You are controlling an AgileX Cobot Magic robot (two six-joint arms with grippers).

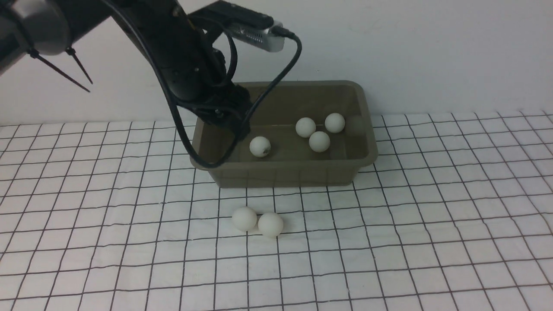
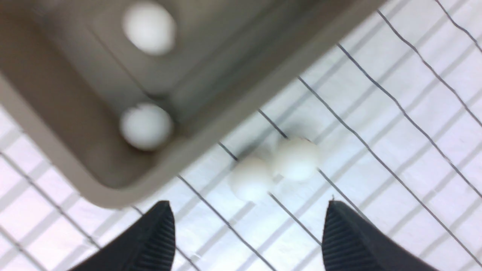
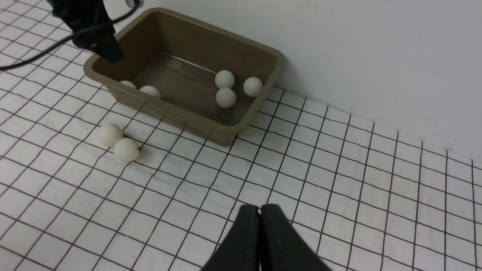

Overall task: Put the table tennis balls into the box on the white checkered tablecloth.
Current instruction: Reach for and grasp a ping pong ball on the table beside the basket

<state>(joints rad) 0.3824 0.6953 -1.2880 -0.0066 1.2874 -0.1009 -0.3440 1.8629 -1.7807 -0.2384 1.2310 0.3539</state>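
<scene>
Well, the left gripper (image 2: 248, 244) hangs with jaws spread, empty, over the left end of the box (image 1: 285, 175), its arm (image 1: 173, 56) angled steeply down. Five balls (image 3: 225, 98) lie inside; two more balls (image 1: 244, 218) touch on the tablecloth (image 1: 432, 216) just in front. The right gripper (image 3: 260, 226) is pinched closed.

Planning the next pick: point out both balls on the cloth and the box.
Left ball (image 1: 244, 218): front view, its centre.
Right ball (image 1: 271, 224): front view, its centre.
Box (image 1: 281, 175): front view, near wall.
</scene>
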